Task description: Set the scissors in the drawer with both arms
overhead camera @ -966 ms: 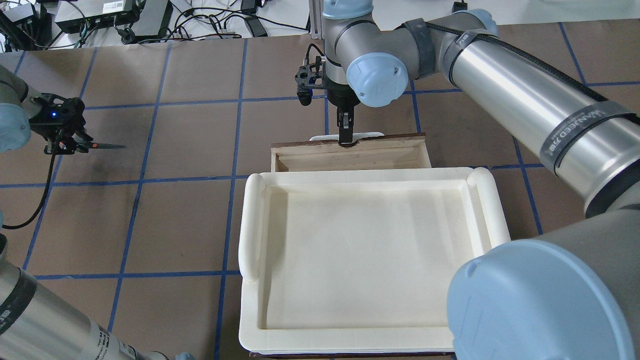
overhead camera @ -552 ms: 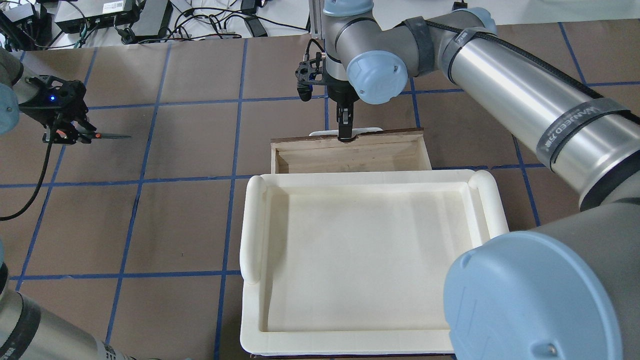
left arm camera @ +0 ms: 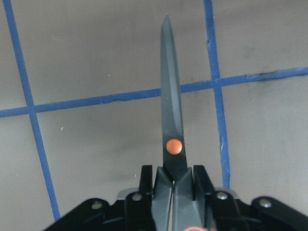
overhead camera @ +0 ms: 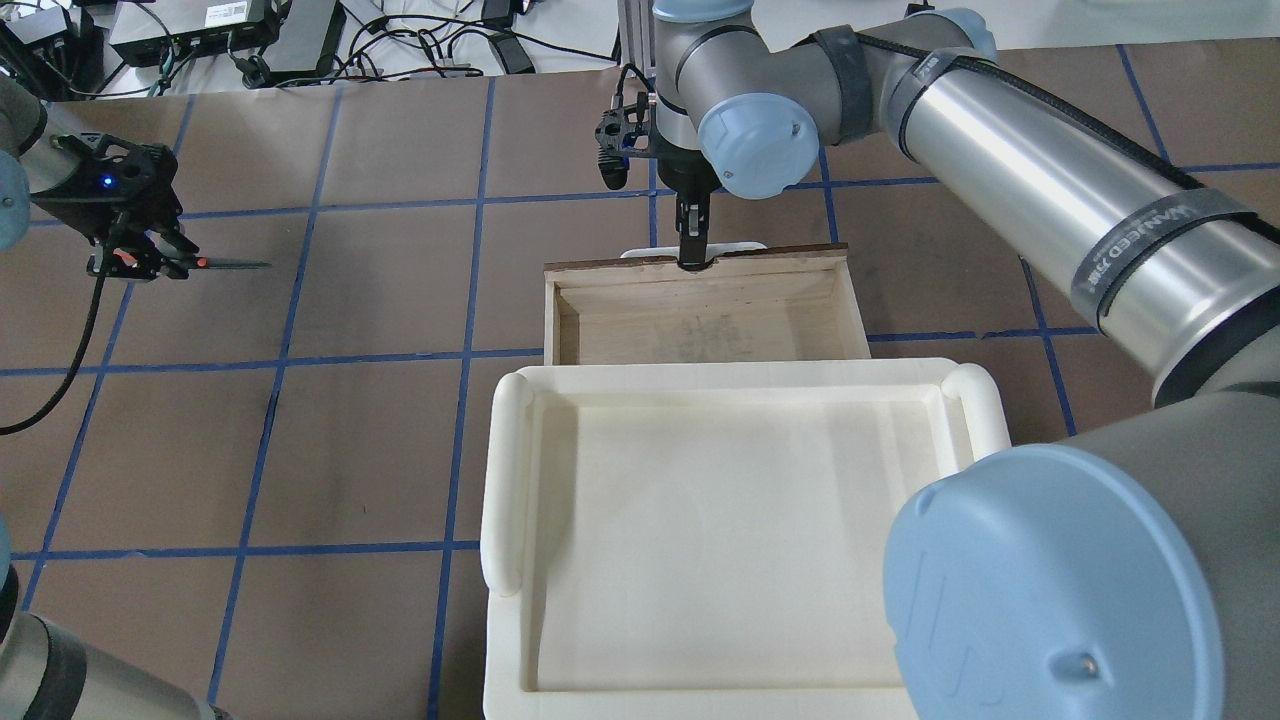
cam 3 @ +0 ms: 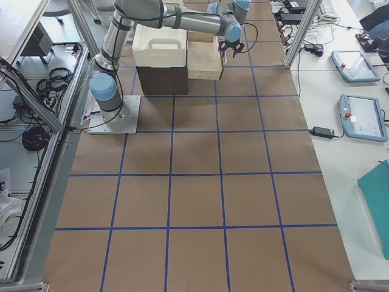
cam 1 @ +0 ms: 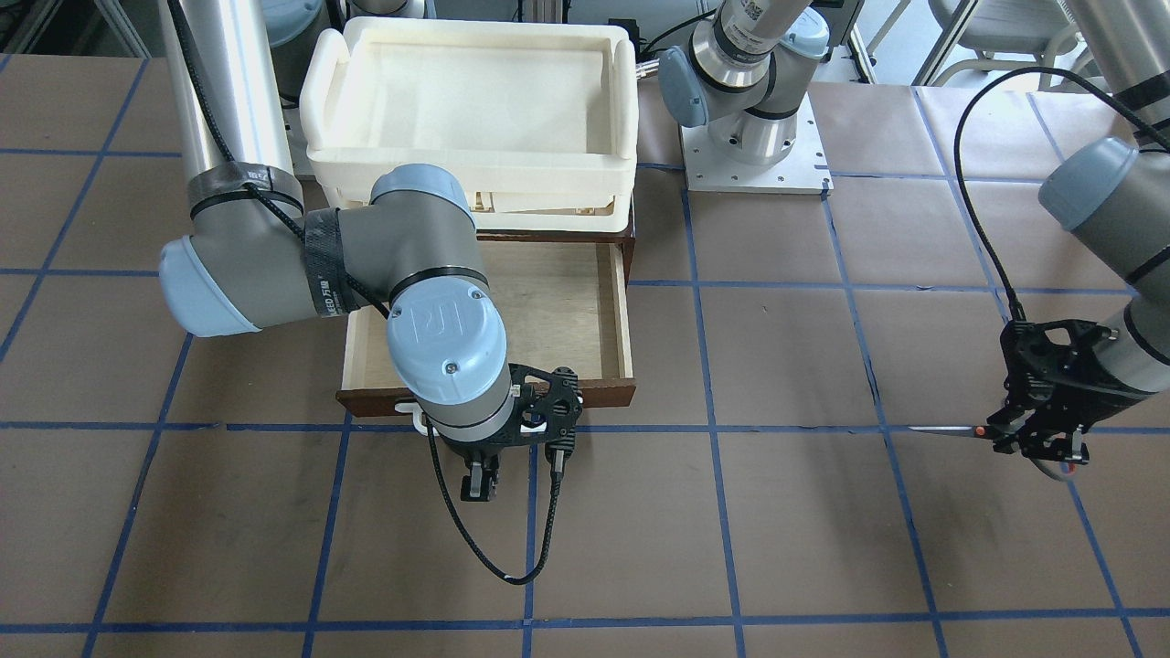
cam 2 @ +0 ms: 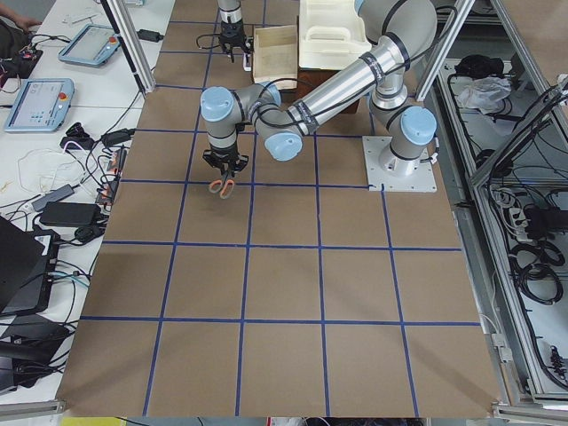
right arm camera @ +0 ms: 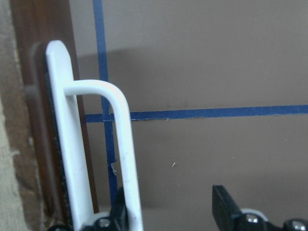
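Observation:
The scissors (overhead camera: 228,265) have dark blades and an orange pivot dot. My left gripper (overhead camera: 150,265) is shut on their handles at the table's far left, with the blades level and pointing toward the middle. They also show in the front view (cam 1: 951,429) and the left wrist view (left arm camera: 172,110). The drawer (overhead camera: 556,318) stands pulled out from under the foam tray, and its pale inside is bare. My right gripper (overhead camera: 691,262) is at the drawer's white bar handle (right arm camera: 122,144). Its jaws are apart, with the bar against one finger (right arm camera: 226,207).
A cream-white foam tray (overhead camera: 508,470) sits on a dark cabinet (cam 3: 161,79) behind the drawer. A cable loop (cam 1: 539,539) hangs from my right wrist. My left arm's base plate (cam 1: 754,155) is beside the tray. Electronics and cables (overhead camera: 200,35) lie past the far edge.
The drawer has come further out, showing more of its floor. The tray has shifted toward the robot. My left gripper has carried the scissors a little farther from the robot and rightward.

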